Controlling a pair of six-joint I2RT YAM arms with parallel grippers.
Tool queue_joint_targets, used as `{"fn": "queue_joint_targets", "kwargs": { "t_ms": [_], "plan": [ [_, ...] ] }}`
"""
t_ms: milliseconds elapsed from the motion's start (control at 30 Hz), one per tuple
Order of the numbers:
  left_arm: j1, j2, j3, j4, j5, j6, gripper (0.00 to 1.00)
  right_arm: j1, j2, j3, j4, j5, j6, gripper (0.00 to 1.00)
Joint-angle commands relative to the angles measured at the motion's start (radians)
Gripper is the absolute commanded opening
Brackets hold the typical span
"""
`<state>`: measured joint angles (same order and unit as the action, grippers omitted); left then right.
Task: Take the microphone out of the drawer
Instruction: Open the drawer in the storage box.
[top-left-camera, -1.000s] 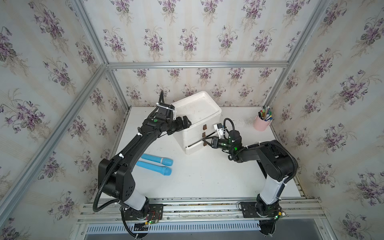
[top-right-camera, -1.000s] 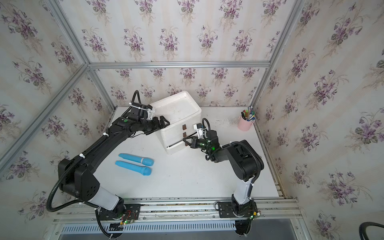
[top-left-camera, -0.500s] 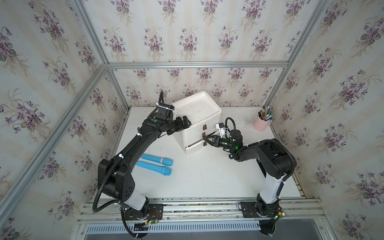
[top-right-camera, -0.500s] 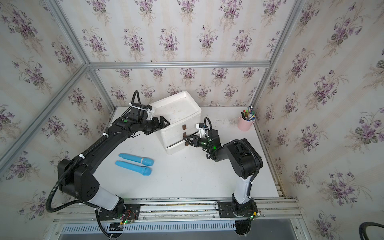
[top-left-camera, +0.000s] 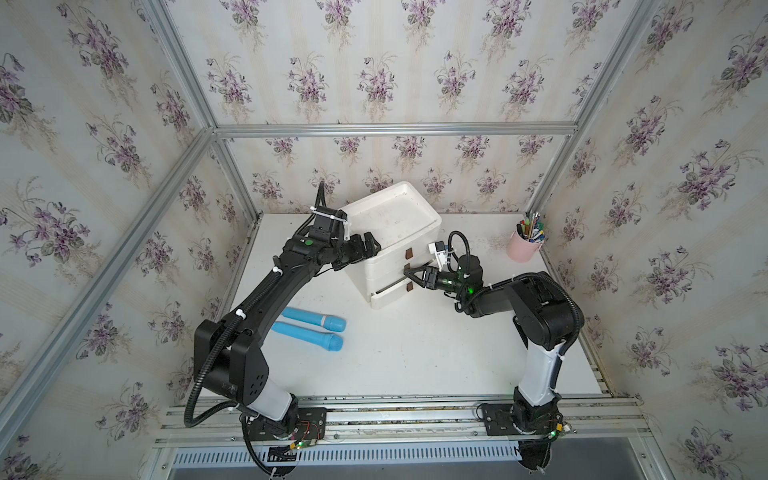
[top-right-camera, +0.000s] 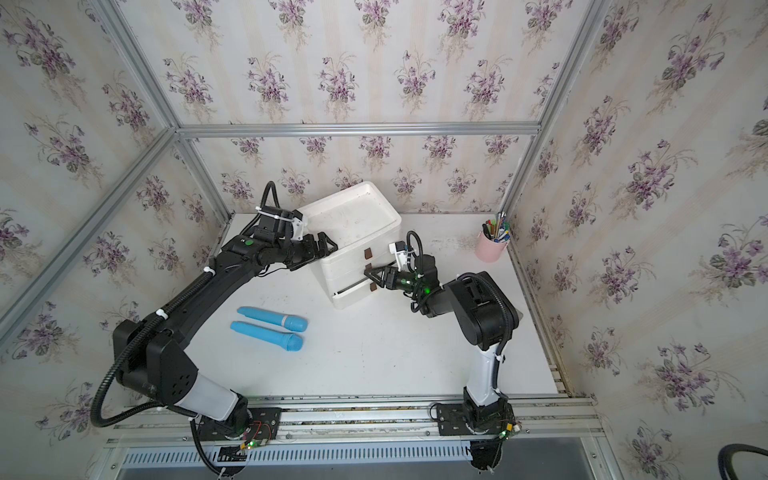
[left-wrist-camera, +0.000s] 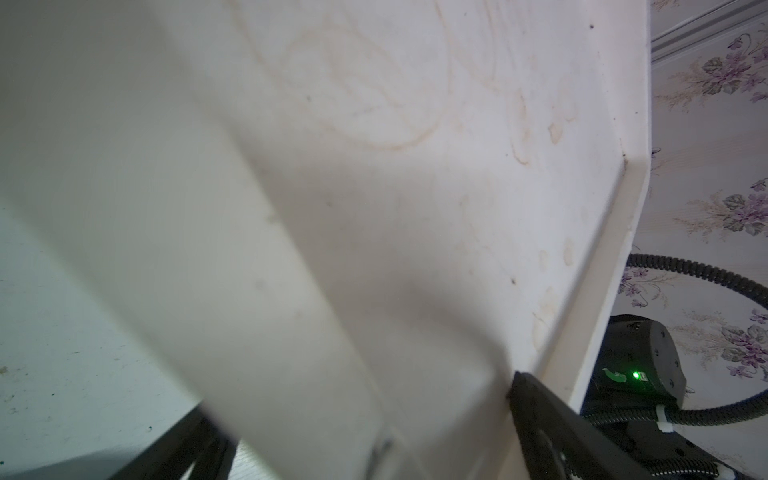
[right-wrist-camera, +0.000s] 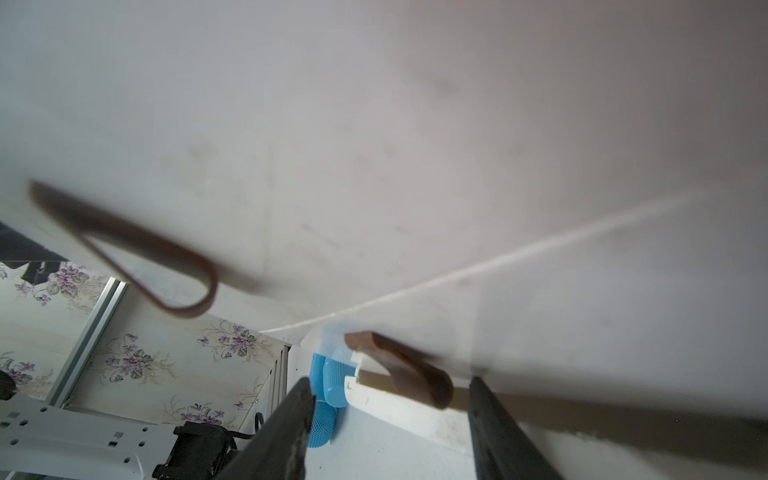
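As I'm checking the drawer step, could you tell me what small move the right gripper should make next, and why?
Probably close the right gripper on the brown handle and pull. Its fingers stand open on either side of that handle, and the lowest drawer is only ajar, too little to reach inside.
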<state>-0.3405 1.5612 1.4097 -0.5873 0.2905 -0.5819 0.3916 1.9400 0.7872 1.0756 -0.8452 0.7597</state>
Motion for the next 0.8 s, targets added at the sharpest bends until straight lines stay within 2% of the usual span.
{"fn": "queue_joint_targets", "kwargs": {
  "t_ms": [0, 133, 233, 367, 600, 767],
  "plan": [
    [0.001, 0.01, -0.006, -0.152, -0.041, 0.026, 0.99, 0.001, 0.011, 0.01, 0.091, -0.043, 0.037, 0.58],
    [0.001, 0.01, -0.005, -0.152, -0.039, 0.025, 0.99, 0.001, 0.004, 0.005, 0.109, -0.048, 0.056, 0.52],
    [0.001, 0.01, -0.002, -0.152, -0.037, 0.023, 0.99, 0.001, 0.001, 0.003, 0.107, -0.042, 0.053, 0.42],
    [0.001, 0.007, 0.0, -0.152, -0.036, 0.022, 0.99, 0.001, 0.021, 0.009, 0.115, -0.037, 0.064, 0.23],
    [0.001, 0.009, 0.001, -0.152, -0.042, 0.021, 0.99, 0.001, 0.009, -0.004, 0.132, -0.036, 0.08, 0.0],
    [0.004, 0.011, 0.004, -0.152, -0.06, 0.011, 0.99, 0.001, -0.054, -0.061, 0.087, -0.014, 0.052, 0.0]
  ]
}}
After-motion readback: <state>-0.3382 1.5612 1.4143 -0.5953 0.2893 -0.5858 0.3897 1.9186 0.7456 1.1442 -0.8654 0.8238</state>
